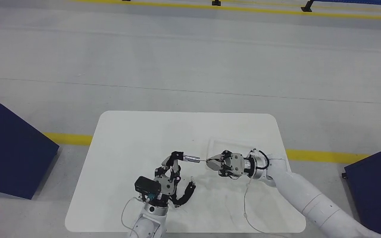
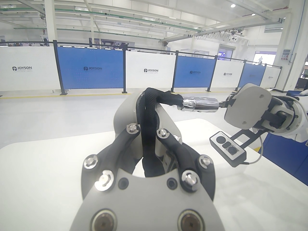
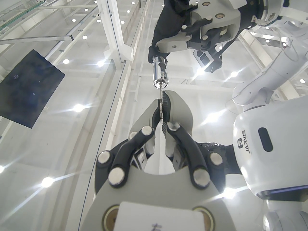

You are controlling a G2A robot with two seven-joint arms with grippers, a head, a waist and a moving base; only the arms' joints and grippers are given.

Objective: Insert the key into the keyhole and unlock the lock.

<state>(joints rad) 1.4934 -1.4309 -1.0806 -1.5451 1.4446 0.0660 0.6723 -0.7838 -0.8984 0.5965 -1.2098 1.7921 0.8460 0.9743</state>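
My left gripper (image 1: 174,160) is held above the white table (image 1: 119,154), shut on the black sleeved cable (image 2: 146,131) of the lock. The cable bends over to the silver lock cylinder (image 2: 202,104), which lies level and points at my right gripper (image 1: 214,162). The right gripper (image 3: 161,100) is shut on the thin metal key (image 3: 160,105). The key's tip sits at the keyhole in the end face of the lock cylinder (image 3: 160,73). In the top view the lock cylinder (image 1: 191,158) and the key (image 1: 206,160) form one line between the two grippers.
Both grippers hover over the middle of the table. Dark blue panels stand on the floor left (image 1: 21,154) and right (image 1: 363,172) of the table. The table's back half is bare but for a pale, see-through tray right of the middle.
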